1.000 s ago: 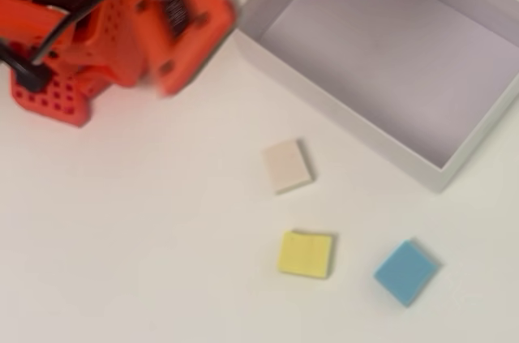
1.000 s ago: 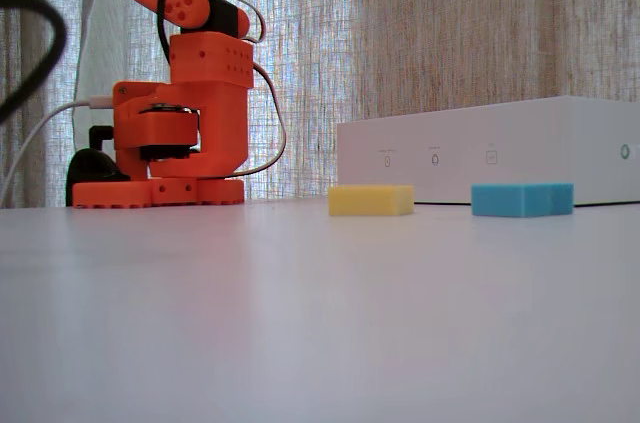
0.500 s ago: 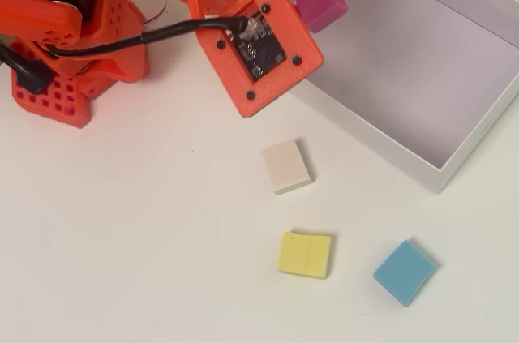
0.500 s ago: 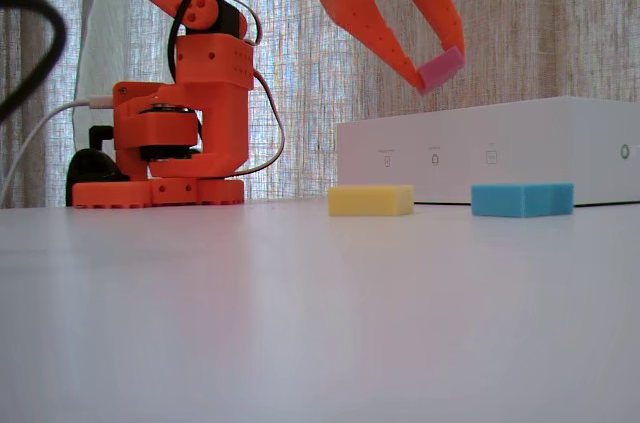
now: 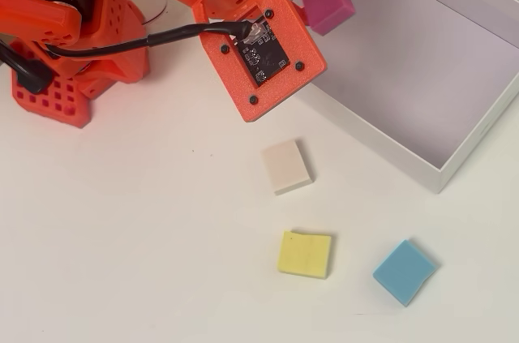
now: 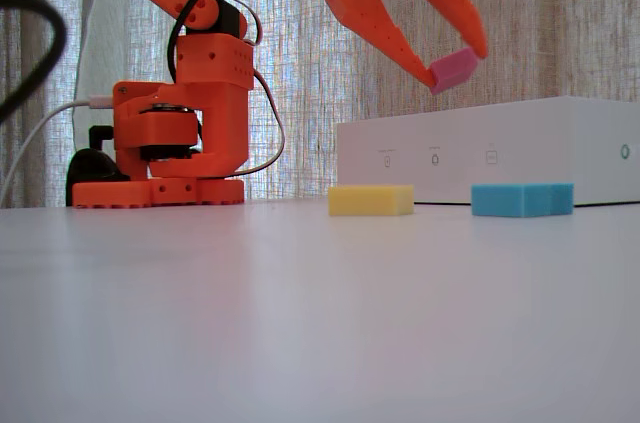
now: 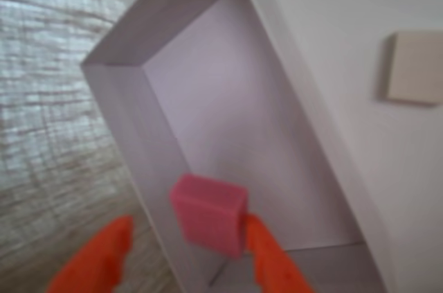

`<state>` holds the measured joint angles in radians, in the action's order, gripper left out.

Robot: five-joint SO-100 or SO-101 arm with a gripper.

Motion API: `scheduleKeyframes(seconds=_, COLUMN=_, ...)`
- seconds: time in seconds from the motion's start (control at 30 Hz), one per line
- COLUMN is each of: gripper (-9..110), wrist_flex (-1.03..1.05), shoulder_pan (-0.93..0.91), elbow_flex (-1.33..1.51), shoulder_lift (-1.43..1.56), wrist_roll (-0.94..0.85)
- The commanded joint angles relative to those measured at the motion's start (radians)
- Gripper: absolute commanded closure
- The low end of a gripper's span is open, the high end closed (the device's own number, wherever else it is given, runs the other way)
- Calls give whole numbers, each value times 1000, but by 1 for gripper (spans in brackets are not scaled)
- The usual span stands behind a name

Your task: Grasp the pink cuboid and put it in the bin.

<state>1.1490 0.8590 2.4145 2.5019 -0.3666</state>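
In the fixed view the fingers (image 6: 452, 68) are letting go of the pink cuboid (image 6: 453, 70), high up, likely to clear the wall of the bin (image 6: 500, 148). Overhead, the cuboid (image 5: 326, 5) hangs over the bin's (image 5: 381, 144) near corner (its floor looks bare).

A home room, judging by the sheer woven curtains (image 6: 420, 33) behind the white table (image 6: 300, 323).
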Motion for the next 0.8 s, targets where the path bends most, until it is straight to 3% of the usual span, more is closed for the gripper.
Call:
scheduleKeyframes(seconds=0.0, gripper=57, wrist_flex=-32, shoulder_pan=-9, elbow_flex=-6, shoulder_lift=15, wrist_roll=-11)
scheduleKeyframes(seconds=0.3, gripper=57, wrist_flex=-117, shoulder_pan=-94, elbow_flex=-64, shoulder_lift=84, wrist_roll=-6)
scheduleKeyframes(seconds=0.77, gripper=60, wrist_flex=-347, shoulder_pan=-683, elbow_flex=48, shoulder_lift=552, wrist_roll=9)
